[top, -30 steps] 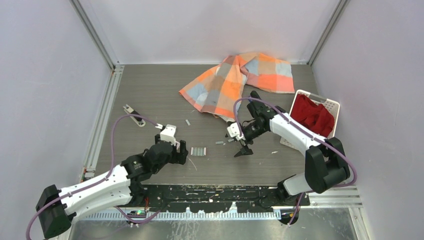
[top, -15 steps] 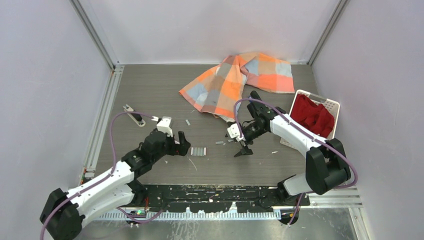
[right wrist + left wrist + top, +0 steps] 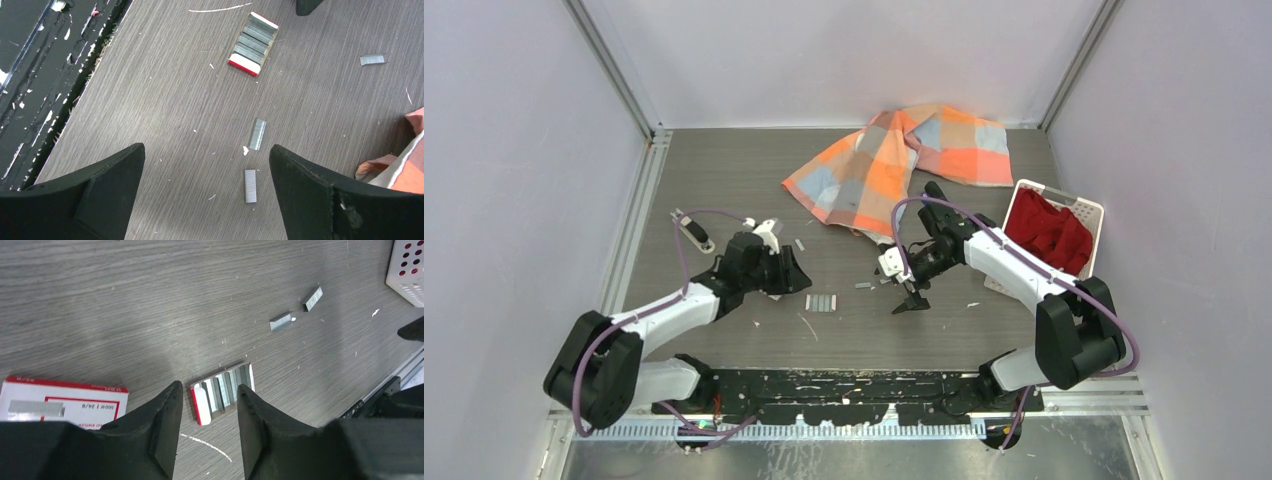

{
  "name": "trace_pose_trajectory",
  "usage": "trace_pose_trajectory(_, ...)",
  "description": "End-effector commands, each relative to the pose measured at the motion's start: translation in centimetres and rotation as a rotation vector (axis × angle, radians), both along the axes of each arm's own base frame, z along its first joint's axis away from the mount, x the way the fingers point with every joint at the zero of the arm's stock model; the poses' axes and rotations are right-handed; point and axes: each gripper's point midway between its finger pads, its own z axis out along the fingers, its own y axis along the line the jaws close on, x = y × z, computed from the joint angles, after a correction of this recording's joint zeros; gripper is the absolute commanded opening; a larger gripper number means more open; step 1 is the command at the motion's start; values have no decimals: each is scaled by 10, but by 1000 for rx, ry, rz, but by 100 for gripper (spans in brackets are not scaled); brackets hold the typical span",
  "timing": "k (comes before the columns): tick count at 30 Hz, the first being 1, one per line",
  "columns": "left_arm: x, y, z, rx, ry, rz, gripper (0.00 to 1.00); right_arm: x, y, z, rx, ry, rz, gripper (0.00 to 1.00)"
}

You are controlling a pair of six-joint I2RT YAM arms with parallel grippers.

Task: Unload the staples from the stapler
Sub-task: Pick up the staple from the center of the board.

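Note:
The slim stapler (image 3: 692, 230) lies at the left of the table, away from both grippers. Short silver staples lie loose: one strip (image 3: 799, 244) near the left arm, two strips (image 3: 250, 186) (image 3: 258, 134) below my right gripper. My left gripper (image 3: 792, 278) (image 3: 208, 386) hovers partly open with nothing between its fingers. Just beyond its tips lies a small red-edged tray of staple strips (image 3: 222, 392) (image 3: 821, 302). My right gripper (image 3: 904, 290) (image 3: 207, 148) stands wide open and empty above the table.
A white-and-red packet (image 3: 60, 402) lies left of the left fingers. An orange-and-grey checked cloth (image 3: 894, 165) is spread at the back. A white perforated basket (image 3: 1084, 212) holding red fabric stands at the right. The metal rail runs along the near edge (image 3: 874, 385).
My left arm has swung away from the near edge toward the tray of strips, and its jaws have narrowed. The right arm has not moved.

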Motion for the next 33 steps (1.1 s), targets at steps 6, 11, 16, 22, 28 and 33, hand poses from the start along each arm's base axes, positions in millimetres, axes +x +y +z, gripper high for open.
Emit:
trace_pose_trajectory(6, 26, -25, 7, -27, 0, -69, 40, -1, 5, 8, 29, -14, 20, 98)
trace_pose_trajectory(11, 28, -34, 0, -46, 23, -106, 40, -3, 6, 5, 23, -4, 21, 99)
trace_pose_trajectory(16, 26, -39, -4, -59, 43, -134, 41, -4, 8, 1, 11, 12, 21, 98)
trace_pose_trajectory(22, 18, -39, -13, -61, 79, -150, 41, -7, 11, -5, -7, 24, 37, 98)
trace_pose_trajectory(28, 6, -35, -12, -72, 90, -151, 41, -4, 12, -8, -27, 34, 5, 97)
trace_pose_trajectory(33, -4, -32, -12, -85, 101, -151, 41, 10, 14, -11, -60, 38, -71, 96)
